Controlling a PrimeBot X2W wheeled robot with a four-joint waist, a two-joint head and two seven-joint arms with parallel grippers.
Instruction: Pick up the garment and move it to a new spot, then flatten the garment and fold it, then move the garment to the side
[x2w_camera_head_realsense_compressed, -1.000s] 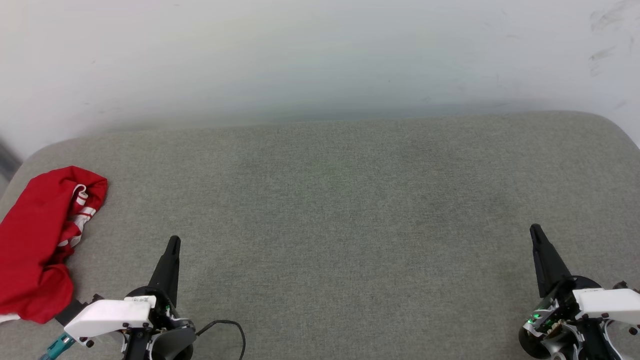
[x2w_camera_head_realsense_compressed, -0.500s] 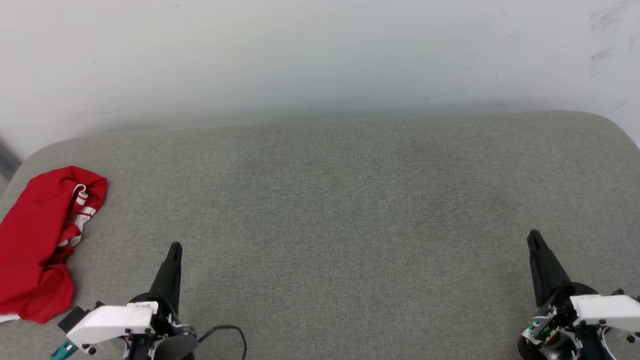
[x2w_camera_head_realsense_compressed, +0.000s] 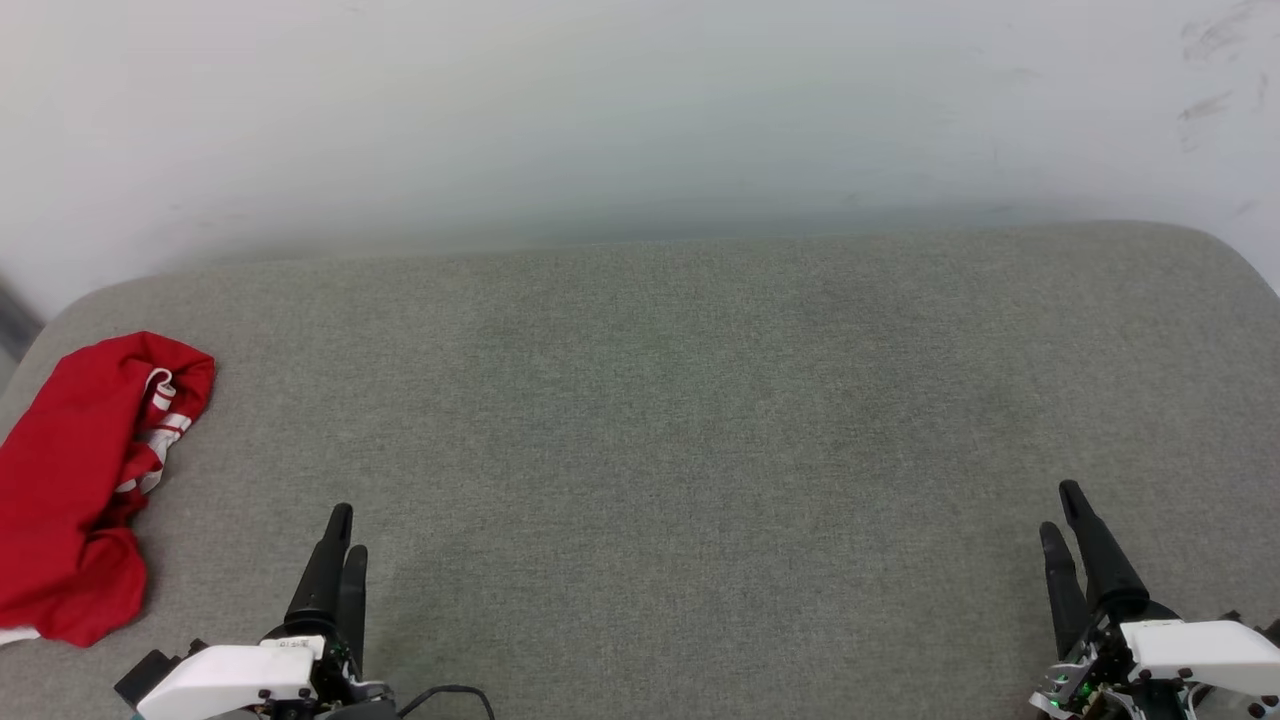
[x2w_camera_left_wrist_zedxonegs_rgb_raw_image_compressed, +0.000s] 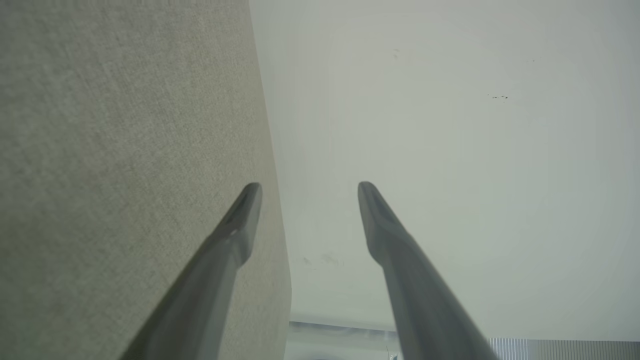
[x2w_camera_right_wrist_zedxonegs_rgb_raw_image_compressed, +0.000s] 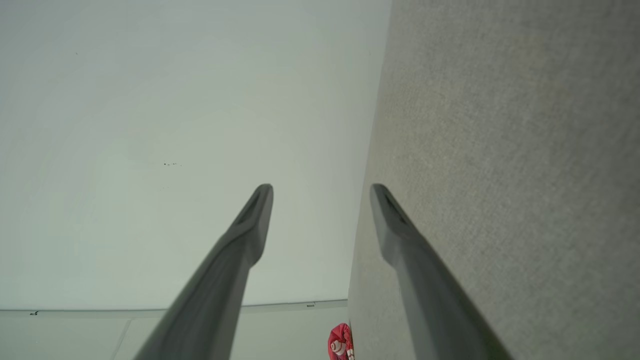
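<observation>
One grey cloth-covered table (x2w_camera_head_realsense_compressed: 700, 400) is taking up the middle and lower part of the head view, and one pale wall (x2w_camera_head_realsense_compressed: 600, 100) is running across the top. One red shirt (x2w_camera_head_realsense_compressed: 70, 480) is lying crumpled at the left edge of the frame, resting on the table near its left corner, with white striped trim showing along its right side. In the right wrist view the shirt (x2w_camera_right_wrist_zedxonegs_rgb_raw_image_compressed: 341, 344) is appearing as a small red patch at the bottom edge.

By its look the shirt is light, soft and limp. It is likely to be sagging and bunching when lifted, and it is in no danger of breaking. The raised fold at its upper right, beside the trim, is offering the easiest pinch. For spreading, two separate points along a hem or the shoulders are looking better.

Two claws are hovering low in the frame. The left claw (x2w_camera_head_realsense_compressed: 350, 530) is sitting at the lower left, near the shirt but apart from it. The right claw (x2w_camera_head_realsense_compressed: 1058, 507) is sitting at the lower right, well apart from it. Both are standing wide and holding nothing. Four dark fingers are showing, two to each claw. One dark cable (x2w_camera_head_realsense_compressed: 455, 692) is looping at the bottom edge.
</observation>
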